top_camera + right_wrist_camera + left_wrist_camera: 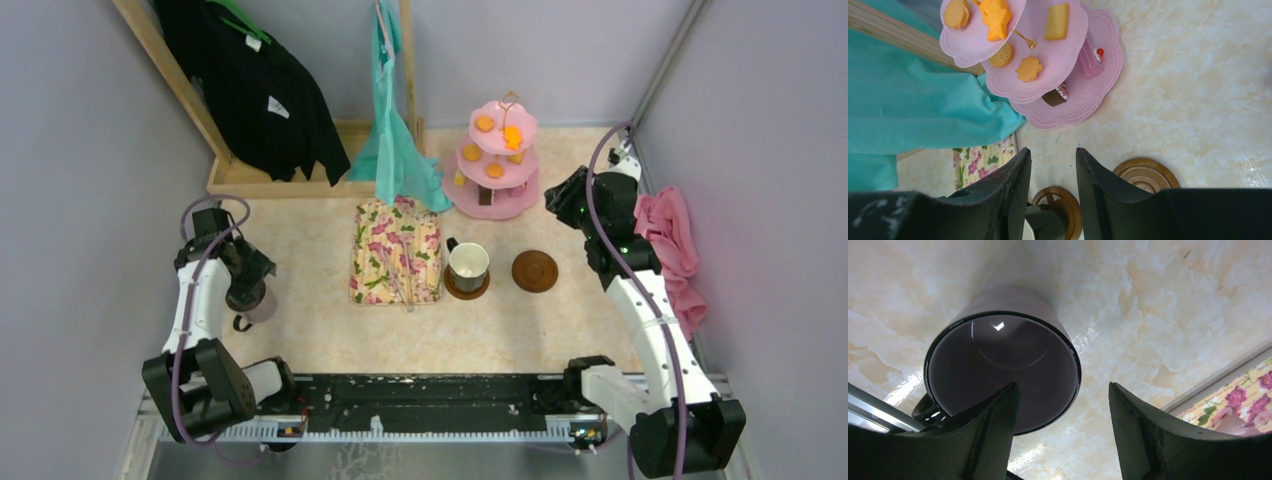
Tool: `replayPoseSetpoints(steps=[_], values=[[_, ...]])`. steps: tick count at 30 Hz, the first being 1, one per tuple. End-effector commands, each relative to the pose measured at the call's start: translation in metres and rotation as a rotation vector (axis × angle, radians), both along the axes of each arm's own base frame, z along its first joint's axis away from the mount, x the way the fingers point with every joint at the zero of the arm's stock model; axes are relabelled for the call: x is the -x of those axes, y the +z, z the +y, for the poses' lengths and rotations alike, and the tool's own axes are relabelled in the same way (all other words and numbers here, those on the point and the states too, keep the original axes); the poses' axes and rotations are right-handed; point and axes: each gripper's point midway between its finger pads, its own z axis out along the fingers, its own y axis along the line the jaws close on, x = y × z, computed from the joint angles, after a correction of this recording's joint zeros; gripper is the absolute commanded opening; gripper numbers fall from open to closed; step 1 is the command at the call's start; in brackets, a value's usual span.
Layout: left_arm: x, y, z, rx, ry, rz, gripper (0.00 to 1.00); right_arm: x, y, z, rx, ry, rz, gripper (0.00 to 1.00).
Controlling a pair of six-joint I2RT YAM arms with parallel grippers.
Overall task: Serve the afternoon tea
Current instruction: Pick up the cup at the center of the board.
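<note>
Seen from above, the stand is placed at the far side of the table, and orange snacks are carried on its tiers. The cream mug is set upright on one saucer; the second saucer lies bare just to its right. A floral mat is spread left of that mug, and a teal cloth is hung above the mat's far end. The mauve mug is stood near the table's left side, well apart from both saucers, with the left gripper directly over it. The right gripper is held beside the stand, touching nothing.

From the left wrist, the mauve mug is viewed down its mouth, upright and empty. The jaws are spread wide: one finger is seen across the rim by the handle, and the other is kept clear of the wall. No grasp is shown.

From the right wrist, the fingers are parted by a narrow gap, and nothing is held between them. Beyond them the stand, both saucers and a corner of the mat are seen.
</note>
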Motion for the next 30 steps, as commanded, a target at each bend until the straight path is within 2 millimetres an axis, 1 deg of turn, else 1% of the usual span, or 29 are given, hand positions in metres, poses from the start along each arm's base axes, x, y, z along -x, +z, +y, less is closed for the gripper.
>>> replayPoseSetpoints(steps=[1, 2, 3, 5, 8, 12, 15, 16, 19, 21, 22, 23, 24, 28, 30], values=[[-0.006, -0.002, 0.007, -0.007, -0.03, -0.003, 0.71, -0.005, 0.016, -0.001, 0.002, 0.0, -0.062, 0.39], [-0.006, -0.004, 0.005, 0.002, -0.038, 0.002, 0.71, -0.005, 0.015, -0.001, 0.001, 0.001, -0.062, 0.39], [-0.012, -0.003, 0.006, -0.004, -0.045, -0.018, 0.71, -0.005, 0.016, -0.001, 0.001, 0.0, -0.063, 0.39], [-0.012, -0.005, 0.006, -0.002, -0.059, -0.018, 0.7, -0.005, 0.015, -0.001, -0.001, 0.001, -0.062, 0.39], [-0.012, -0.006, 0.004, 0.0, -0.087, -0.014, 0.65, -0.005, 0.014, -0.001, -0.002, 0.0, -0.061, 0.39], [-0.012, -0.01, -0.005, 0.045, -0.129, -0.015, 0.48, -0.004, 0.014, -0.001, -0.004, 0.0, -0.062, 0.39], [-0.011, -0.015, -0.014, 0.092, -0.158, 0.003, 0.39, -0.002, 0.014, -0.001, -0.004, -0.003, -0.061, 0.39], [-0.01, -0.016, -0.016, 0.108, -0.17, 0.01, 0.34, -0.001, 0.015, -0.001, -0.004, -0.003, -0.062, 0.39], [-0.012, -0.015, -0.021, 0.132, -0.197, 0.008, 0.27, 0.0, 0.015, -0.002, -0.003, -0.006, -0.062, 0.39], [-0.015, -0.012, -0.022, 0.134, -0.215, -0.002, 0.17, 0.0, 0.015, -0.002, -0.005, -0.004, -0.062, 0.39], [-0.01, -0.012, -0.025, 0.148, -0.223, 0.014, 0.1, 0.0, 0.015, -0.002, -0.006, -0.005, -0.061, 0.39], [-0.009, -0.011, -0.027, 0.154, -0.231, 0.014, 0.03, 0.001, 0.015, -0.002, -0.005, -0.005, -0.062, 0.39], [-0.009, -0.011, -0.028, 0.159, -0.237, 0.016, 0.0, 0.001, 0.015, -0.002, -0.004, -0.006, -0.061, 0.39], [-0.008, -0.003, -0.027, 0.15, -0.253, 0.01, 0.0, 0.003, 0.018, -0.003, -0.001, -0.01, -0.065, 0.39], [-0.011, 0.008, -0.024, 0.123, -0.256, -0.012, 0.0, 0.004, 0.021, -0.003, 0.0, -0.01, -0.069, 0.39]])
